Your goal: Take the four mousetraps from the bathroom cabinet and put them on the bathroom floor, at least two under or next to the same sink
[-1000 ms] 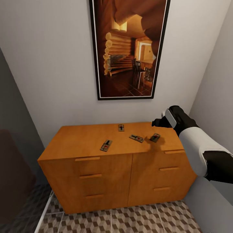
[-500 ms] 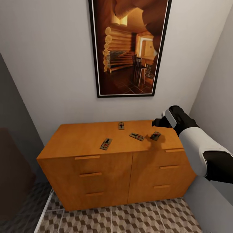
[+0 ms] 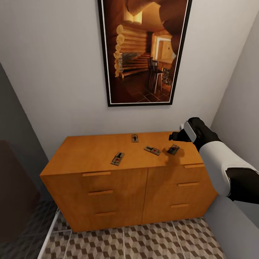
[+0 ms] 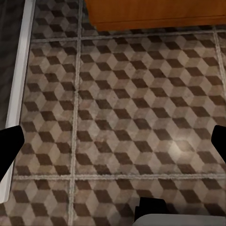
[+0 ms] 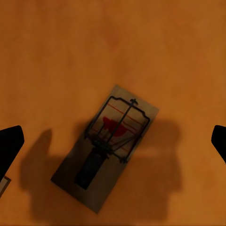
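Since a second ago the whole head view has slid a little: the cabinet (image 3: pixel 129 180) and the framed picture (image 3: pixel 144 52) sit slightly higher and more floor shows, so the camera moved, not the things. The right arm (image 3: pixel 219 169) holds the same pose.

The room is a narrow bathroom corner with pale grey walls. The bathroom floor (image 4: pixel 127 108) has large tiles in a brown-and-beige cube pattern with pale grout lines. The low, wide orange-brown cabinet stands against the far wall, below a tall black-framed picture of a log interior.

Four mousetraps lie flat on the cabinet top, apart from one another — one near the front, left of centre (image 3: pixel 117 158), one at the far edge (image 3: pixel 135 137), and two further right (image 3: pixel 152 150) (image 3: pixel 173 149).

The right gripper (image 5: pixel 113 146) hangs above the rightmost trap, fingers spread wide, holding nothing. That trap is a tan board with a dark wire frame and a red mark. The left gripper (image 4: pixel 113 146) is also spread wide and empty, above the tiles.
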